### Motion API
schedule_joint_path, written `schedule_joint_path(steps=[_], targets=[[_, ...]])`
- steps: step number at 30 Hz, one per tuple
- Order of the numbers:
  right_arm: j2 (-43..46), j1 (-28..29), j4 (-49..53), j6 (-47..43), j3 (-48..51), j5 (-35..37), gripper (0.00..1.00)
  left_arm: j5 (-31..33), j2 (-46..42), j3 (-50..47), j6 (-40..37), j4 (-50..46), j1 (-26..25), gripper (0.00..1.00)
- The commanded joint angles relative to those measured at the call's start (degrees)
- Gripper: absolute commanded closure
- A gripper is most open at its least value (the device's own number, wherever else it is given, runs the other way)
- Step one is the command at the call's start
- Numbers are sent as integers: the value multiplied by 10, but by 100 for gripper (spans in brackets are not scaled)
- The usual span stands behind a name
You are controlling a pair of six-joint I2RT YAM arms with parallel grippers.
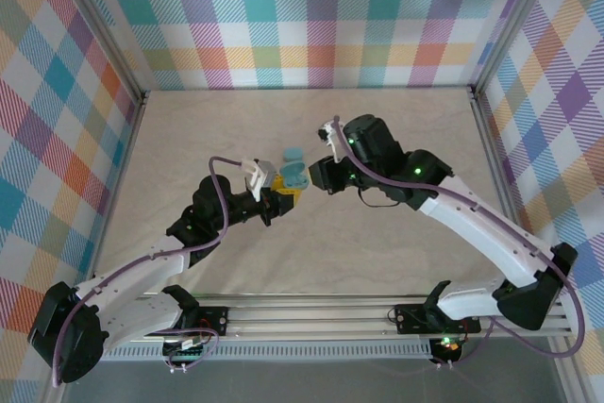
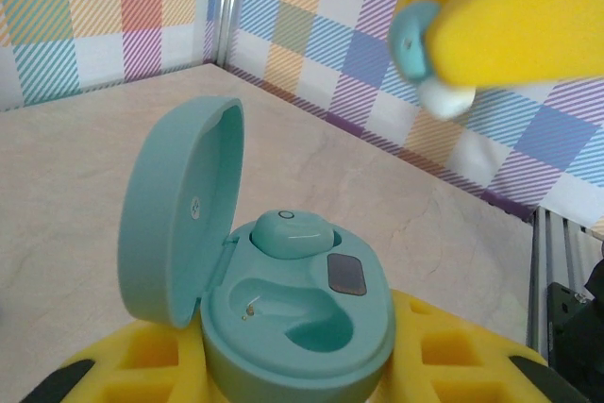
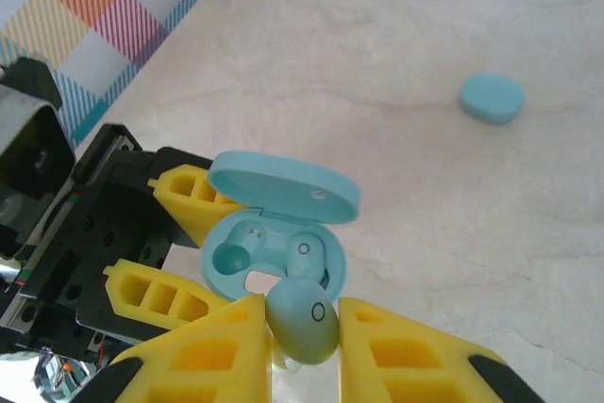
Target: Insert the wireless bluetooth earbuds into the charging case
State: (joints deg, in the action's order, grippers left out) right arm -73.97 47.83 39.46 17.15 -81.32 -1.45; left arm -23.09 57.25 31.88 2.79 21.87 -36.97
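Observation:
The charging case (image 2: 302, 327) is light blue and stands open, lid (image 2: 179, 224) up, with my left gripper (image 2: 293, 370) shut on its base between yellow fingers (image 2: 453, 351). One earbud (image 2: 288, 233) sits in the far slot; the near slot (image 2: 297, 313) is empty. My right gripper (image 3: 304, 332) is shut on a second pale blue earbud (image 3: 304, 316), held just above the case (image 3: 269, 247) at its near rim. In the top view the left gripper (image 1: 286, 197) and the right gripper (image 1: 319, 176) meet at the case (image 1: 295, 176) in mid-table.
A second light blue case (image 3: 492, 98), closed, lies on the beige table beyond the grippers, also visible from above (image 1: 293, 153). Checked walls (image 1: 311, 16) with metal posts enclose the table on three sides.

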Motion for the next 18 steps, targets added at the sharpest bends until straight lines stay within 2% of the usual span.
schedule_joint_path(steps=[1, 8, 18], targets=[[31, -5, -5, 1, 1, 0, 77, -18, -3, 23, 9, -7, 1, 100], [63, -6, -42, 39, 49, -45, 79, -34, 16, 39, 6, -13, 1, 100], [10, 11, -82, 71, 54, -104, 81, -76, 50, 40, 9, 30, 1, 100]])
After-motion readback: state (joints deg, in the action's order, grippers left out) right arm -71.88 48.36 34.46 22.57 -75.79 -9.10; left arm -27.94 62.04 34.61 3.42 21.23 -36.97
